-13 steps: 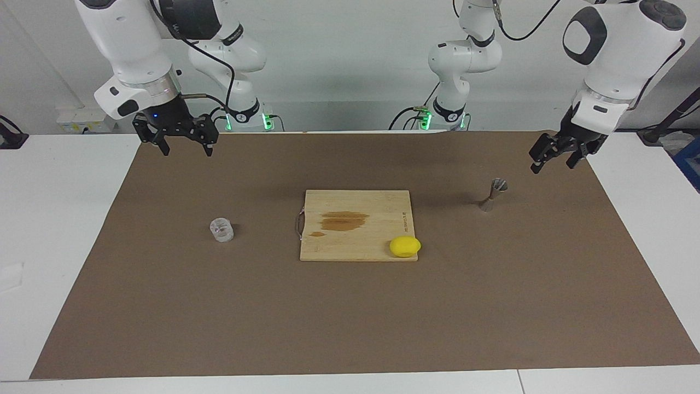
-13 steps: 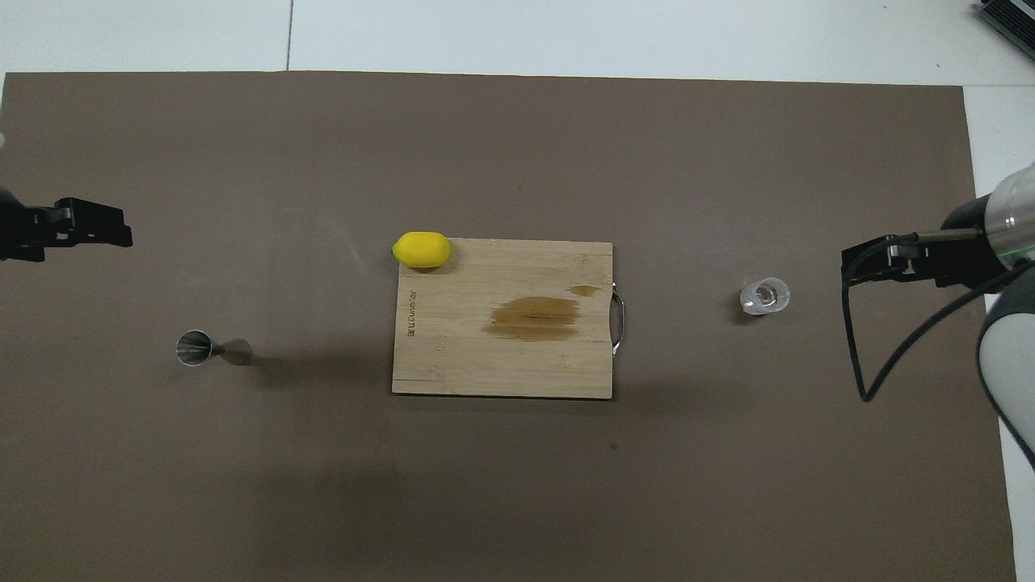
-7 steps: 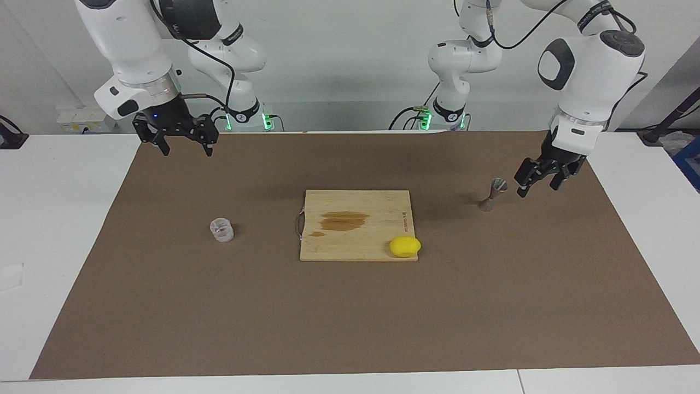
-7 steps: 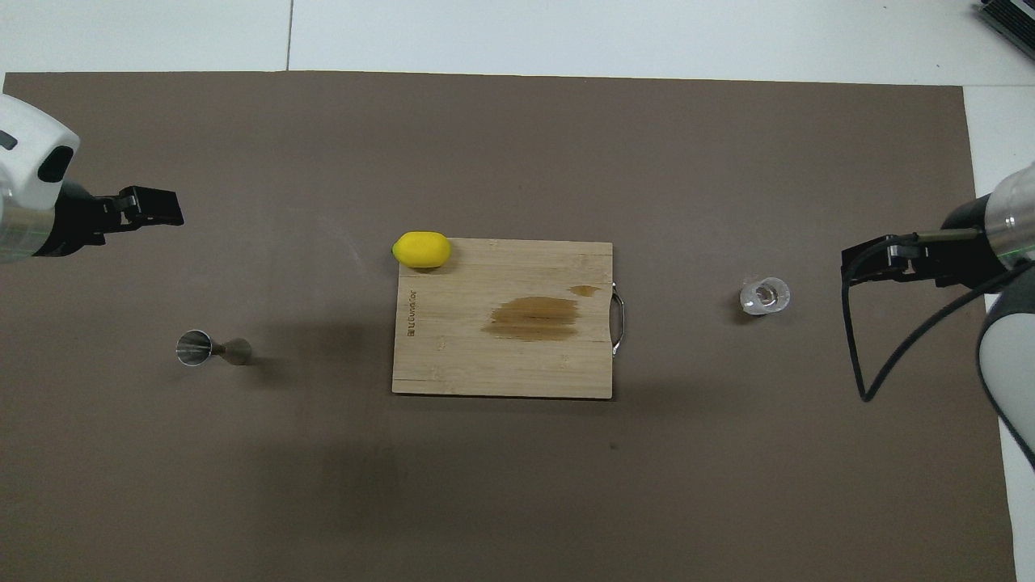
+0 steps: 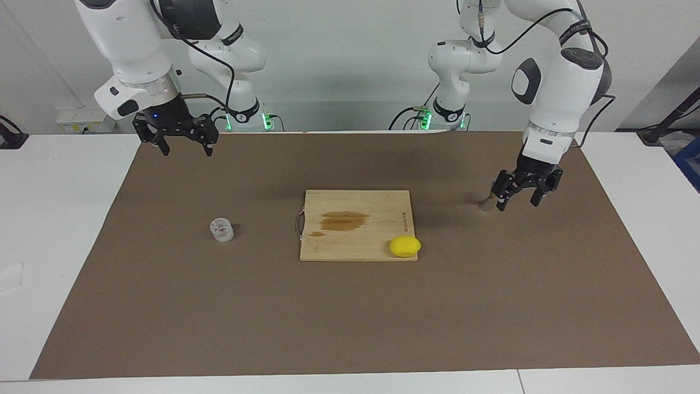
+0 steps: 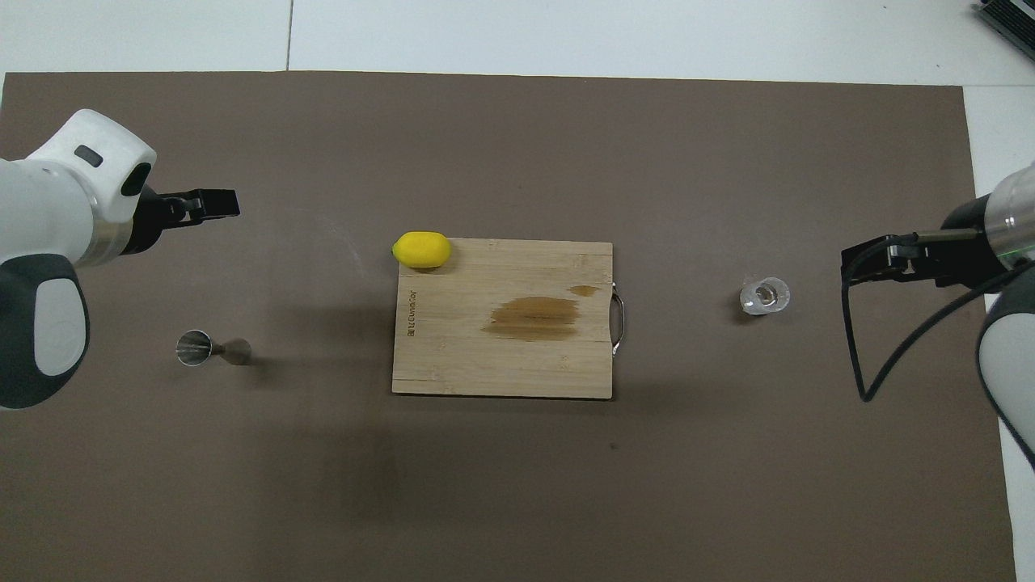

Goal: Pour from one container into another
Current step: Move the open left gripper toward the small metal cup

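I see the glass cup [image 5: 222, 230] upright on the brown mat [image 5: 350, 328] toward the right arm's end of the table [image 5: 54, 219], untouched. The metal jigger [image 6: 212, 349] stands at the left arm's end. Between them lies the cutting board [image 5: 355, 241], a lemon [image 5: 405, 246] on its corner. My left pincer [image 5: 518, 200] hangs high above the mat, fingers spread, holding nothing. My right pincer [image 5: 185, 143] waits open and empty over the mat's edge.
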Tool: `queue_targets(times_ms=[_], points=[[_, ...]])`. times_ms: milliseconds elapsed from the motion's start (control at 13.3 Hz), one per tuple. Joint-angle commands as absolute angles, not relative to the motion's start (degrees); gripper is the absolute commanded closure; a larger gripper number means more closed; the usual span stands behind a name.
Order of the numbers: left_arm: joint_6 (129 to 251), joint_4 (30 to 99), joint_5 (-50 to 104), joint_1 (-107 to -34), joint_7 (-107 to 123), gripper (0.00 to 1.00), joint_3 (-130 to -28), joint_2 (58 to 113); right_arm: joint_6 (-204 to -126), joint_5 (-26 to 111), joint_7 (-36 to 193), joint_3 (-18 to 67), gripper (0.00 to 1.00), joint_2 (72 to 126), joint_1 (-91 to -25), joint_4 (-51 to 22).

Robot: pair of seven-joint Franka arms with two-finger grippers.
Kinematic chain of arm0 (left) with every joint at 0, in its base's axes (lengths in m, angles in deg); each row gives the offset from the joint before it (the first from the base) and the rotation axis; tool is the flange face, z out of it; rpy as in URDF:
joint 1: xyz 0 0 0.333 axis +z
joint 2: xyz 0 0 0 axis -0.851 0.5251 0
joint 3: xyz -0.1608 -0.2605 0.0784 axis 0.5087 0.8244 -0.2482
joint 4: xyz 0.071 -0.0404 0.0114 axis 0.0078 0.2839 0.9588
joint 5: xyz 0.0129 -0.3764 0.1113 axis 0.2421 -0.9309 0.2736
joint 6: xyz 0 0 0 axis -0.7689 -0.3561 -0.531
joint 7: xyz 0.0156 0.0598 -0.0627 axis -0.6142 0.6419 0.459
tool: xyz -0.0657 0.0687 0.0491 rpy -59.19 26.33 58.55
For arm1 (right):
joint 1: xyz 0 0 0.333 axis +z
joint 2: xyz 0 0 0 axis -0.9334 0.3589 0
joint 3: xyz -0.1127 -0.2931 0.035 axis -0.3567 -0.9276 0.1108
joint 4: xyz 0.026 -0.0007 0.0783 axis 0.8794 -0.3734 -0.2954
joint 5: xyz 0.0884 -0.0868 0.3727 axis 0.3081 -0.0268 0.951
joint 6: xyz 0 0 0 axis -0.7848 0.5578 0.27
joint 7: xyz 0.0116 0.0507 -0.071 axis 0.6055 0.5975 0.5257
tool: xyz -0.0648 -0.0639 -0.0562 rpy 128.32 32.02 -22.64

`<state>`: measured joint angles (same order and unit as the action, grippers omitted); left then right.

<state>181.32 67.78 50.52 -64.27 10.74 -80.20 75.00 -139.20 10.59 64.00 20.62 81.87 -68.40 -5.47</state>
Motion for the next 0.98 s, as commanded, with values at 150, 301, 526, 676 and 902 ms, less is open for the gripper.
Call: queue_targets(times_ms=[150, 301, 526, 676, 902], points=[[182.0, 68.5, 50.6, -68.8, 12.0, 0.00, -80.8, 74.8, -139.0, 11.7, 65.4, 20.7, 0.00, 80.9, -69.1, -6.2], [181.8, 69.1, 50.7, -68.9, 11.9, 0.00, -80.8, 74.5, -139.0, 11.7, 65.4, 20.7, 0.00, 80.9, -69.1, -6.2], [181.1, 70.5, 50.6, -69.7, 12.2, 0.00, -80.8, 74.1, -139.0, 11.7, 65.4, 20.7, 0.00, 80.9, -69.0, -6.2], [179.4, 70.4, 40.8, -68.7, 15.6, 0.00, -80.8, 74.1, -139.0, 11.7, 65.4, 20.7, 0.00, 80.9, -69.1, -6.2], [177.7, 70.2, 28.1, -65.1, 35.5, 0.00, -80.8, 74.1, -139.0, 11.7, 65.4, 20.7, 0.00, 80.9, -69.0, -6.2]])
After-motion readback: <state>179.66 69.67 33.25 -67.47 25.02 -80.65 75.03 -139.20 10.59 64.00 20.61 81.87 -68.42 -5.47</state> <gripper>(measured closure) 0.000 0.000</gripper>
